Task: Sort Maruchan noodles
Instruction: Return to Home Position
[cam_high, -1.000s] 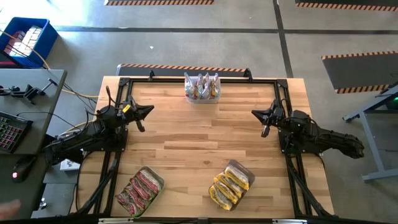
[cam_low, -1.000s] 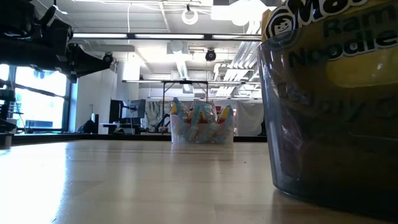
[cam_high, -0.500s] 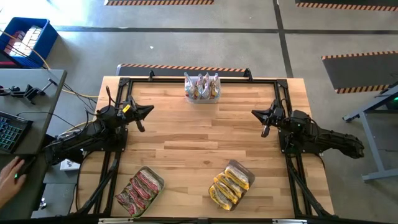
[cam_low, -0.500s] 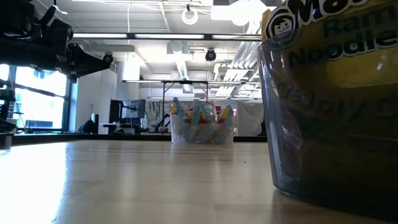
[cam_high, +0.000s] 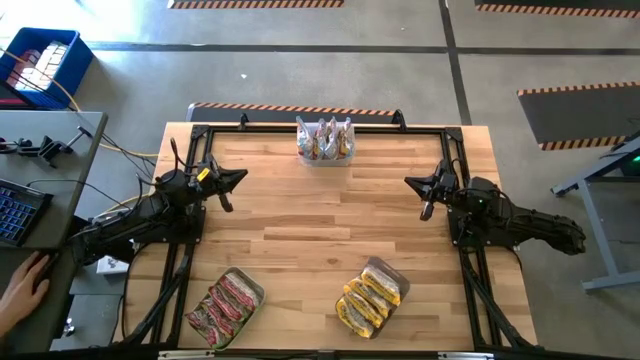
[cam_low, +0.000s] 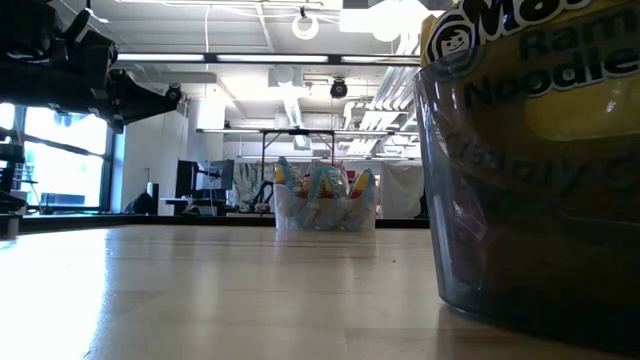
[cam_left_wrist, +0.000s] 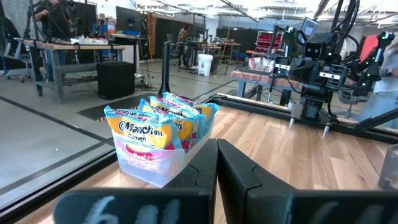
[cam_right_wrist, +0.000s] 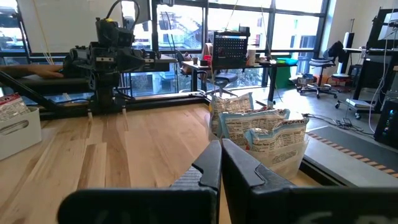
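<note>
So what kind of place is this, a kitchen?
Not a kitchen; most likely a robotics lab or workshop. Robot arms are mounted at a wooden table, the concrete floor carries striped hazard tape, and a monitor and workbench stand in the room behind.

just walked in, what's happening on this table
Nothing is being handled right now. The noodle packs sit in three bins: blue packs in the clear tub at the far edge, pink packs in the near-left bin, and yellow packs in the near-right bin. The left tool and right tool are shut and empty, above the table's sides. A person's hand shows off to the left.
</note>
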